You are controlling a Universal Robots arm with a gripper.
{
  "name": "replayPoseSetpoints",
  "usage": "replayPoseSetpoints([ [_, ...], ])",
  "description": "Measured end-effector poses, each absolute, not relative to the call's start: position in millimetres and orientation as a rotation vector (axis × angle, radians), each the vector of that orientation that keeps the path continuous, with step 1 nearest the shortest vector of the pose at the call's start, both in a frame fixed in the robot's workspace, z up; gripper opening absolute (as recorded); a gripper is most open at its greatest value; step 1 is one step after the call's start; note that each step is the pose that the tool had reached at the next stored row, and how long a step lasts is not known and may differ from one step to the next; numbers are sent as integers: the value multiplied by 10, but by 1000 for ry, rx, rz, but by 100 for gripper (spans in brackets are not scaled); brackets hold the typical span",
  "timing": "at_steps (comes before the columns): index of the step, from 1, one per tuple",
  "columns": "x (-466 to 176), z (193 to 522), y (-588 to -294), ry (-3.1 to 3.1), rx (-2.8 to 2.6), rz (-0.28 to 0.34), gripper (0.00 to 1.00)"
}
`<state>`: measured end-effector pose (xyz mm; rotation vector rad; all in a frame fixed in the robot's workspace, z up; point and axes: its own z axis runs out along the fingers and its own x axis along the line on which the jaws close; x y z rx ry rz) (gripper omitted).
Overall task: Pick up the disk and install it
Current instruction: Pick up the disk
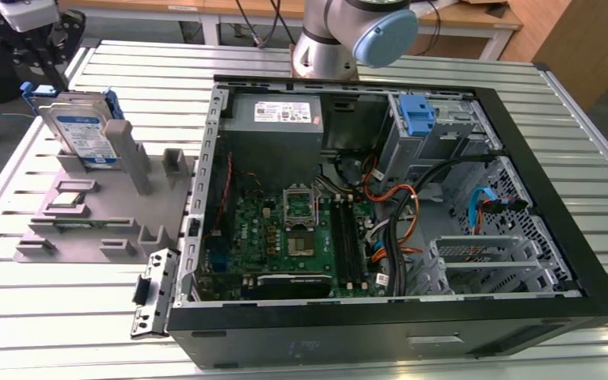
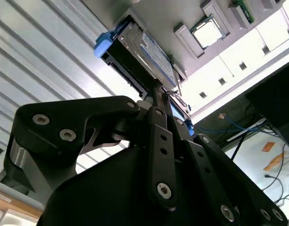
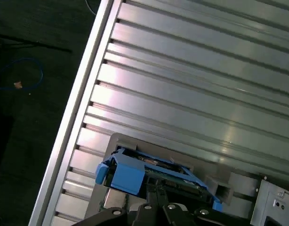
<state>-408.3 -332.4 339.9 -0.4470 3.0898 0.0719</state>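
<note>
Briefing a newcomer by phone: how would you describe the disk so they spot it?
On the slatted table, find the grey holder to the exterior view's left of the open computer case. The disk stands on edge at its far end: silver, white-and-blue label, blue rails, unlike the bare blue latch inside the case.

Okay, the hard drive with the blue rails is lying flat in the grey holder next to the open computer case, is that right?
Not quite. The hard drive with the blue rails stands upright on its edge in the grey holder, not flat. The holder does sit next to the open computer case. The exterior view shows this.
</note>
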Motion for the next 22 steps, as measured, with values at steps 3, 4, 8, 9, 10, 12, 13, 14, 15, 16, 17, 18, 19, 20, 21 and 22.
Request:
replayPoseSetpoints([
  [3,-4083,3399,-3324,3071,-573,73,10],
  [4,-4083,3399,-3324,3067,-597,73,10],
  [8,-4083,3399,-3324,3049,-690,74,10],
  [9,-4083,3399,-3324,3044,-710,74,10],
  [10,-4083,3399,-3324,3042,-721,74,10],
  [12,-4083,3399,-3324,3041,-725,74,10],
  [13,-4083,3399,-3324,3041,-725,74,10],
  [14,-4083,3399,-3324,3041,-726,74,10],
  [15,-4082,3399,-3324,3041,-726,74,10],
  [16,-4083,3399,-3324,3041,-726,74,10],
  [17,-4083,3399,-3324,3041,-726,74,10],
  [18,-4083,3399,-3324,3041,-726,74,10],
  [19,-4083,3399,-3324,3041,-726,74,10],
  [20,-4083,3399,-3324,3041,-726,74,10],
  [21,-4083,3399,-3324,3041,-726,74,10],
  [22,-4083,3399,-3324,3041,-726,74,10],
])
